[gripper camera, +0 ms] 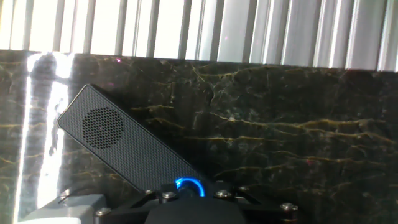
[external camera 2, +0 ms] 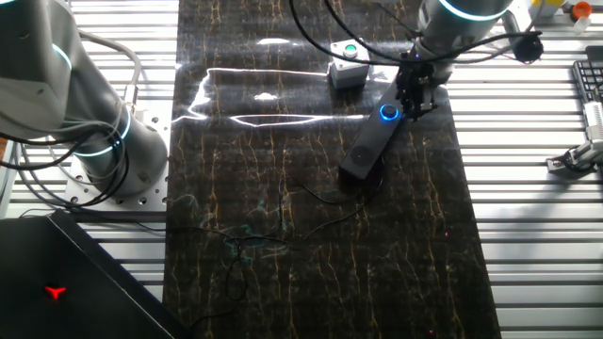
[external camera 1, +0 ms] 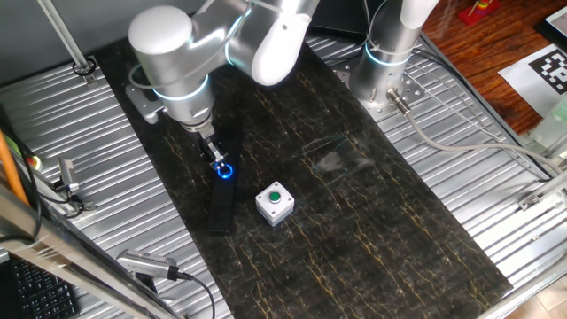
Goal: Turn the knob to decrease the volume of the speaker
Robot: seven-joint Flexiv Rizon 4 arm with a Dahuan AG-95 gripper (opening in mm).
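Just 1 speaker [external camera 1: 221, 202], 1 lit knob [external camera 1: 226, 171] near its middle, long axis running near-far; gripper [external camera 1: 216, 157] over the knob, grip unclear.

We've got a dark marbled bench [external camera 1: 372, 221] carrying the black speaker [external camera 1: 220, 208] and a white button box [external camera 1: 275, 203].
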